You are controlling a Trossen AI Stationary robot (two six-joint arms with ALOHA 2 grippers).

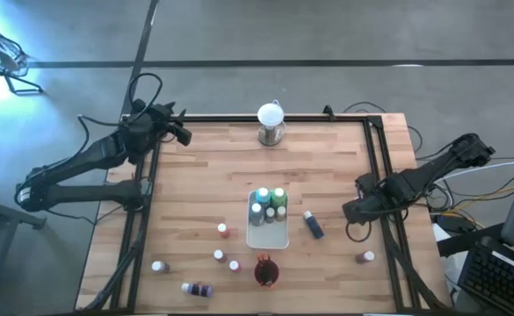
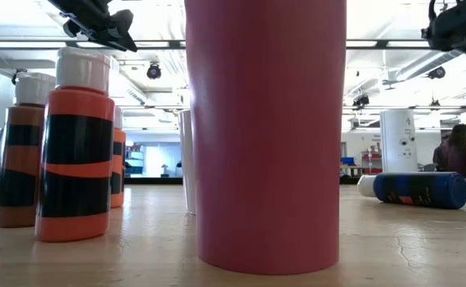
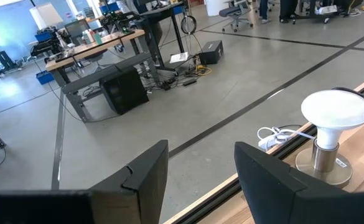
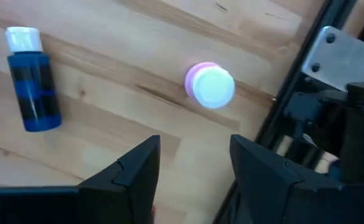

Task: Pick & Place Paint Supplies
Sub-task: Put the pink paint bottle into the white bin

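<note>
Right gripper point(image 1: 351, 211) hangs at the table's 3 o'clock edge, fingers spread, nothing between them. I see a blue bottle point(image 4: 32, 87) lying flat and a pink bottle point(image 4: 210, 85) upright below it. Four bottles point(image 1: 268, 204) stand in the tray point(image 1: 268, 233) at centre. Left gripper point(image 1: 183, 136) waits at 10 o'clock, spread, empty.

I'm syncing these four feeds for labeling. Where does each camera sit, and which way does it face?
High view: overhead, straight down on the table; both arms show.
Low view: table height, behind the dark pink cup, facing the room; arm parts at top corners.
Left wrist view: at the table's far edge, facing the floor and white globe; left gripper open.
Right wrist view: looking down; right gripper open.
Shared: the lying blue bottle appears in high, low and right wrist views.
</note>
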